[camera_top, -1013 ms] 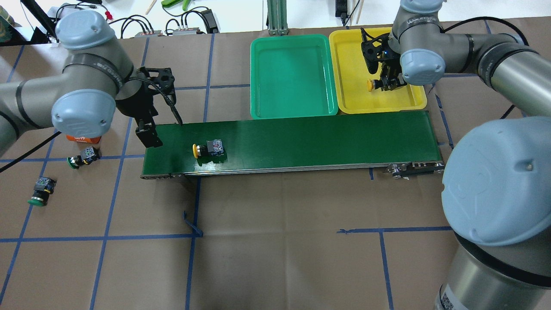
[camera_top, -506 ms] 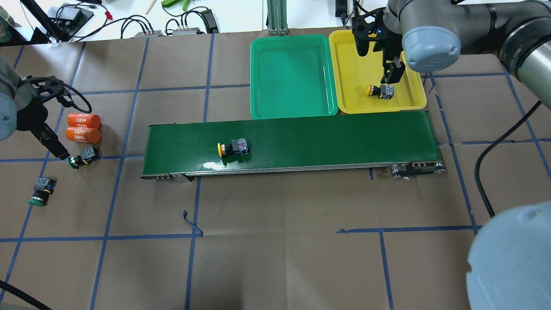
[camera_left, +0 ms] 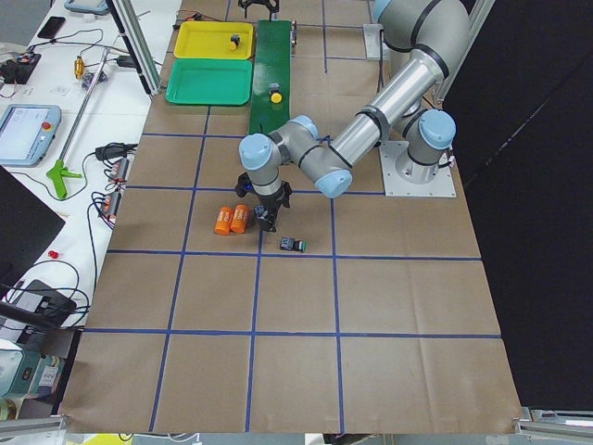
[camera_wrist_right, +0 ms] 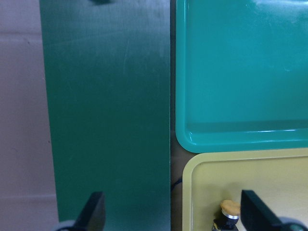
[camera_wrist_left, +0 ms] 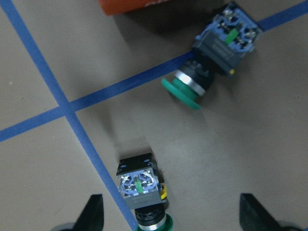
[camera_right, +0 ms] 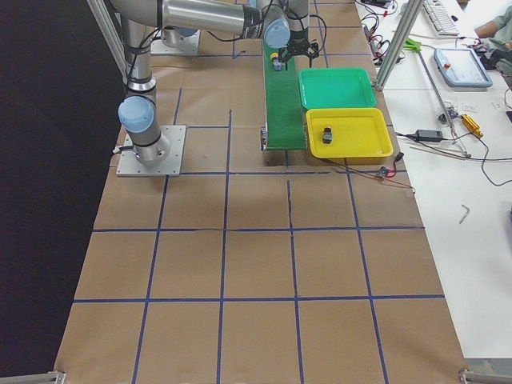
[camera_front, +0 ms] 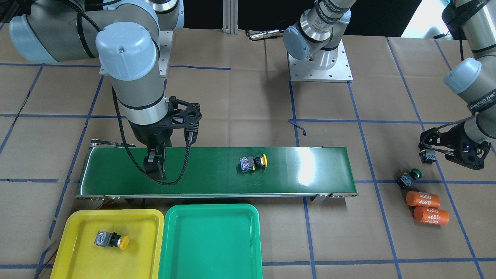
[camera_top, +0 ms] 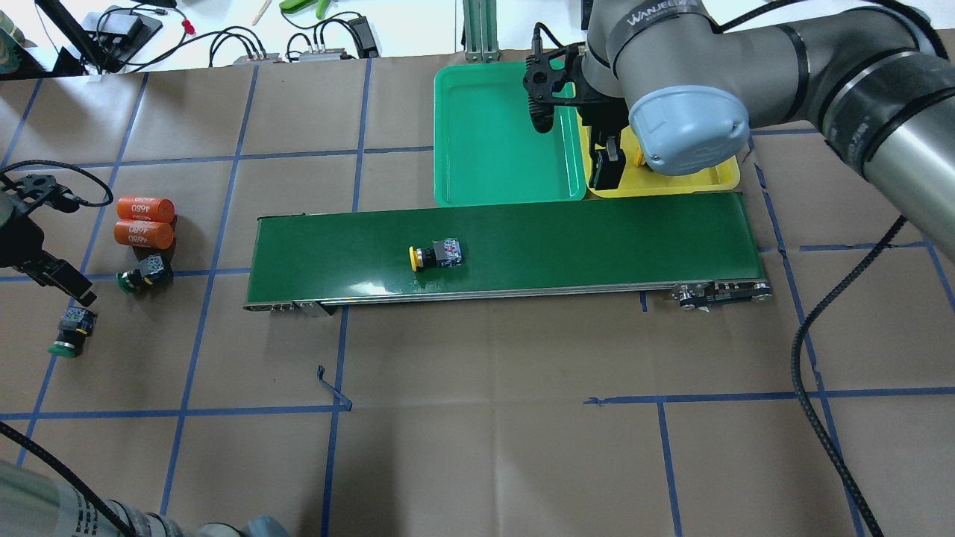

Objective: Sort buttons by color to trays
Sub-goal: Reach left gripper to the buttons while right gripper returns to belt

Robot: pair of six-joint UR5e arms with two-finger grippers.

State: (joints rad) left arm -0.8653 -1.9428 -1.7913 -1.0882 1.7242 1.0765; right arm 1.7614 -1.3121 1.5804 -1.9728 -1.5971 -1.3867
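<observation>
The right gripper [camera_front: 155, 169] hangs over the long green belt [camera_front: 217, 182], near the belt's left end in the front view. Its two fingers are apart and hold nothing (its own camera shows belt, tray corners and, by the right finger, the yellow button in the tray between them). One yellow button [camera_front: 254, 162] lies on its side near the middle of the belt, with its cap pointing to the right of that view. The other yellow button [camera_front: 111, 240] lies on its side in the yellow tray [camera_front: 143, 252] at the lower left. The green tray [camera_front: 211, 240] sits just beside the yellow one, on its right, and has no button in it. Both trays are just below the belt in this view. The two green buttons are on the brown table [camera_top: 485, 418], well apart from the trays, at the left edge of the overhead view. The left gripper [camera_wrist_left: 174, 216] hangs over one green button [camera_wrist_left: 142, 192]. Its fingers are apart, and in its own camera the button shows at the bottom of the picture between them, nearer the left finger [camera_wrist_left: 94, 214]. I cannot tell if they touch. The second green button [camera_wrist_left: 214, 57] lies on a blue tape line at the upper right of that picture, near two orange tubes [camera_top: 144, 222].
</observation>
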